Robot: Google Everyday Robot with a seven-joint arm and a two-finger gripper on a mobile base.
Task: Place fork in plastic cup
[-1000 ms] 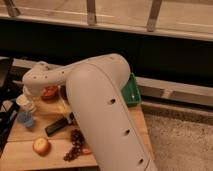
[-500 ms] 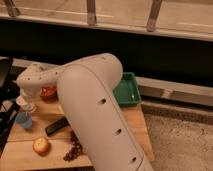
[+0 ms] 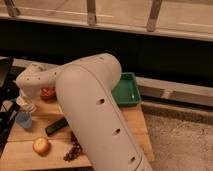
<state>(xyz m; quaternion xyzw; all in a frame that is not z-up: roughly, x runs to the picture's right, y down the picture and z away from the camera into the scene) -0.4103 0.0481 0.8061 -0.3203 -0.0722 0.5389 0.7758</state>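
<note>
My white arm sweeps from the bottom centre up and left across the wooden table. My gripper is at the arm's left end, just above the cups at the table's left edge. The whitish plastic cup stands directly below the wrist, partly covered by it. A smaller blue cup stands just in front of it. The fork is not visible; the wrist hides the fingers of the opening gripper.
A black rectangular block lies right of the blue cup. An orange fruit and dark grapes sit near the front edge. A red item is behind the arm. A green tray stands at back right.
The wrist has barely moved and is still just above the whitish cup. The arm now covers less of the green tray.
</note>
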